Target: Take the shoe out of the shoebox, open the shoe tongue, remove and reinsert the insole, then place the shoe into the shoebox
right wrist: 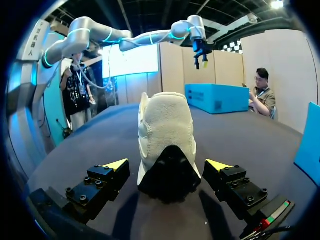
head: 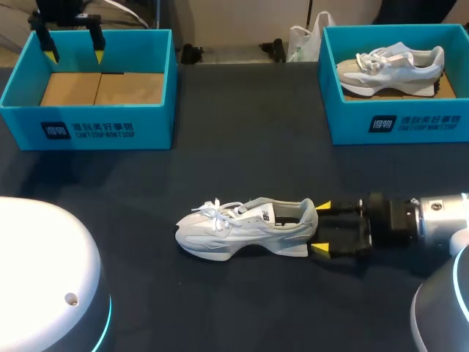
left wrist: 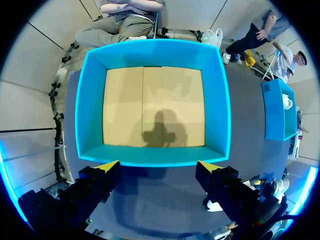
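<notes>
Open teal cardboard shoebox, bare brown floor, lies far-left of the white-and-grey mesh sneaker; left gripper hangs over that box's back wall, well apart from the sneaker, jaws wide, holding nothing.

Sneaker sits on the dark table outside both boxes; long axis runs side to side, toe left, heel right.

Right gripper is just at the sneaker's heel, in line with that axis; jaws wide, one yellow tip each side of the heel, apparently not touching; clearly the nearer arm.

Second teal shoebox, far-right of the sneaker, holds another pale sneaker.
</notes>
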